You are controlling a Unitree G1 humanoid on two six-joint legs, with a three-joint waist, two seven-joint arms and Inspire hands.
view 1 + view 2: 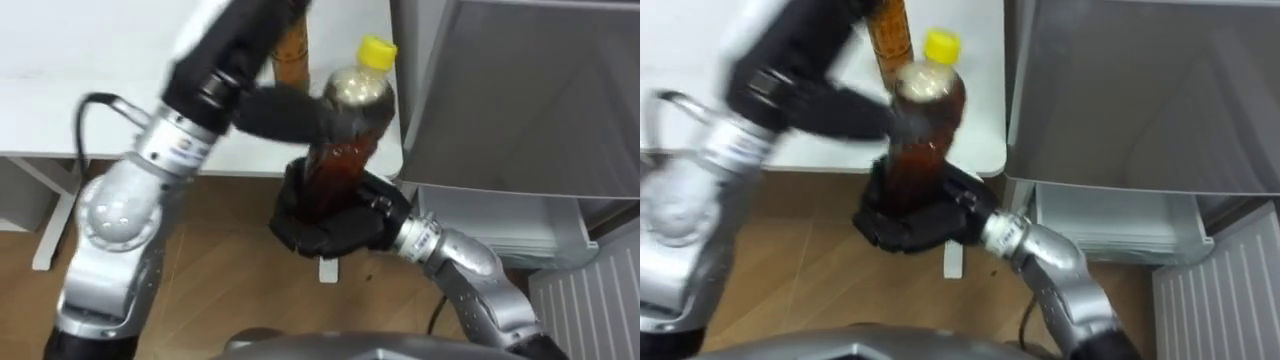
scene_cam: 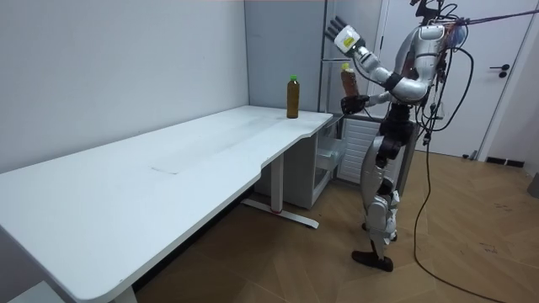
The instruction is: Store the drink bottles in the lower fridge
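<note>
Right hand [image 1: 335,228] is curling round the lower part of the bottle [image 1: 345,140], gripping it upright at the centre of the frame, yellow cap on top, clear of the table [image 1: 90,70]. We are holding our left hand [image 1: 225,62] high at the upper left, fingers spread straight, thumb just beside the bottle's shoulder. A second bottle [image 1: 291,55] is standing on the table at top centre. We are standing by the table's end, the grey fridge [image 1: 520,90] at upper right
</note>
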